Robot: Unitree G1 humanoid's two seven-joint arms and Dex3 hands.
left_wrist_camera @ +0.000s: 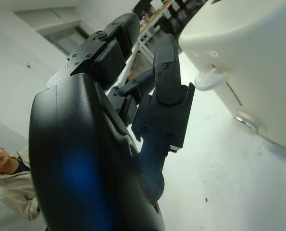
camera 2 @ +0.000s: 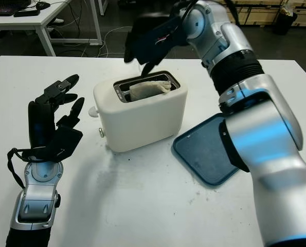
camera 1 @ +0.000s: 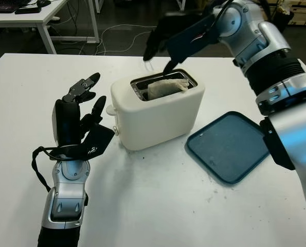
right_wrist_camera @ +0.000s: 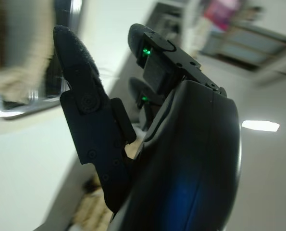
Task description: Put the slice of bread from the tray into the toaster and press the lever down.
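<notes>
Under your two hands lies one white table (camera 1: pixel 158 206), scuffed in front, with another white desk (camera 1: pixel 45 20) and floor cables (camera 1: pixel 117 33) beyond it. Count: one white toaster (camera 1: pixel 160 110), one slice of bread (camera 1: pixel 165 88) sitting in its slot just below your right hand (camera 1: pixel 165 38), which is open and holds nothing, and one blue tray (camera 1: pixel 230 146) lying bare under that forearm. Your left hand (camera 1: pixel 78 121) is raised, open, just beside the toaster's lever (camera 1: pixel 110 109), with no object between them.

Cream-white toaster (camera 1: pixel 158 110); pale tan bread (camera 1: pixel 165 88); dark blue tray (camera 1: pixel 230 146); white table (camera 1: pixel 158 200); black hands.
</notes>
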